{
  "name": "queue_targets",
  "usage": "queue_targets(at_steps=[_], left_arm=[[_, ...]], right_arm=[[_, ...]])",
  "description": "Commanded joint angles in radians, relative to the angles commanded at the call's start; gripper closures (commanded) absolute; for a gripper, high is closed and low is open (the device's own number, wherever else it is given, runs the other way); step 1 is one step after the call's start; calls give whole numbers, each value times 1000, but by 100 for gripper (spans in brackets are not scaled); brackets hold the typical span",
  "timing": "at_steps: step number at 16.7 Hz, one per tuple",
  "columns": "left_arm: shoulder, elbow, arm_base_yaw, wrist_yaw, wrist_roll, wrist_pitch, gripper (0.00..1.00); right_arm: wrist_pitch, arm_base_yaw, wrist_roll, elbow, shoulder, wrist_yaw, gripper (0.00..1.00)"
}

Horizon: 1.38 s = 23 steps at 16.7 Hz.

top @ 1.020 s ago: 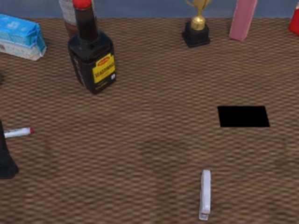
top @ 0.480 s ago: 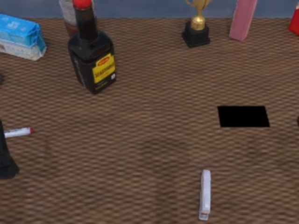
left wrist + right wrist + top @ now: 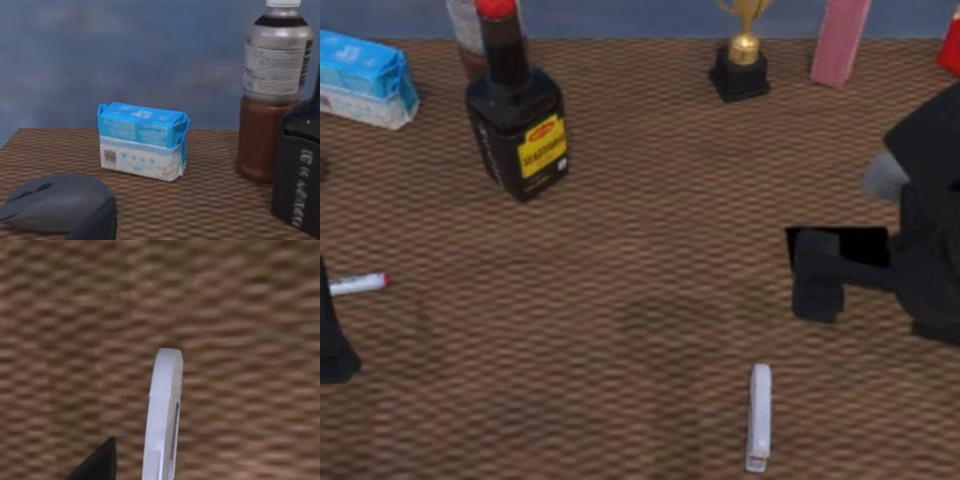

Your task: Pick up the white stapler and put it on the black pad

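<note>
The white stapler point(image 3: 759, 416) lies flat near the table's front edge, right of centre, with nothing touching it. The black pad point(image 3: 868, 246) sits farther back on the right, partly covered by my right arm. My right gripper point(image 3: 817, 276) hangs over the pad's left end, open and empty, behind the stapler. The right wrist view shows the stapler point(image 3: 162, 415) lengthwise below, with one dark fingertip point(image 3: 100, 464) beside it. My left gripper point(image 3: 332, 350) stays parked at the left edge.
A dark sauce bottle point(image 3: 517, 120) and a brown bottle point(image 3: 465, 35) stand at the back left. A blue packet point(image 3: 365, 78), trophy point(image 3: 740, 60) and pink box point(image 3: 840, 40) line the back. A red-capped marker point(image 3: 358, 283) lies left. A grey mouse point(image 3: 50, 202) shows in the left wrist view.
My right arm has come into the top view from the right edge and now hangs over the black pad. The stapler and the left arm have not moved.
</note>
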Motion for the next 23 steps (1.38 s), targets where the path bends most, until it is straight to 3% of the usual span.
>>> queue_targets(at_steps=[6,13,17,23], left_arm=[[0,0,0,0,0,0,0],[0,0,0,0,0,0,0],[0,0,0,0,0,0,0],[0,0,0,0,0,0,0]], right_arm=[[-232,166,193,286,359,0,0],[-278,201,233,348,429,1,0],[-238,197,231,315,441,1,0],[40,202,236,149,538,2,0]])
